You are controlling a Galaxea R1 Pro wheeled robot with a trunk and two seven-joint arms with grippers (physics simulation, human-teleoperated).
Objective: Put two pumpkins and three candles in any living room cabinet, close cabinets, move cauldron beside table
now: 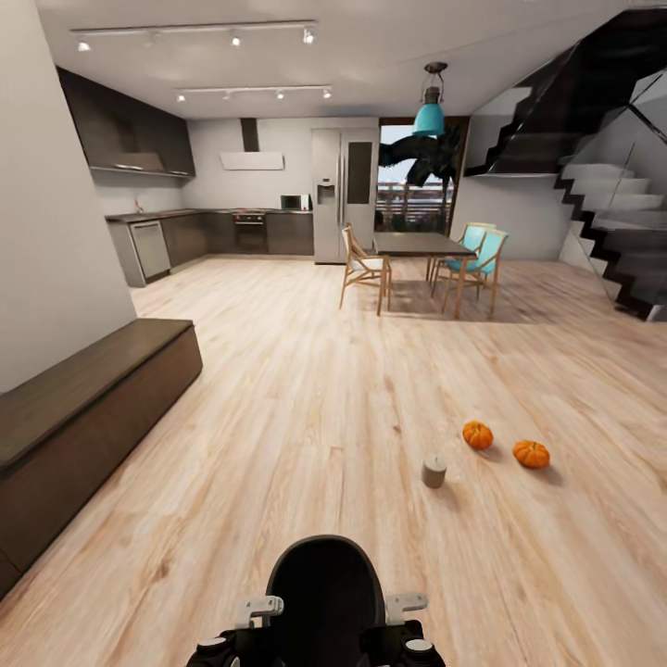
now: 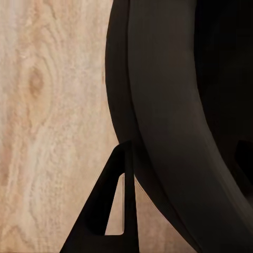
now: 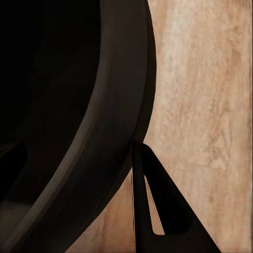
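My left claw finger (image 2: 113, 211) beside black cauldron's rim, grip unreadable, right likewise, two pumpkins (image 1: 478, 434) and candle (image 1: 434, 471) lay on floor (image 1: 306, 398), cabinet (image 1: 83, 408) shut.

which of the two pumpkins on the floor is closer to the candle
The left pumpkin, the one farther from the robot, sits just beyond the grey candle. The other pumpkin lies farther right.

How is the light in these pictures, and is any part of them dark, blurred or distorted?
Head view: even, bright light; the pumpkins and the candle cast soft shadows on the wood floor; walls and stairs bend towards the edges, as through a wide lens. Left wrist view: a black curved body is nearly featureless; floor grain is soft. Right wrist view: the same dark mass, slightly blurred floor.
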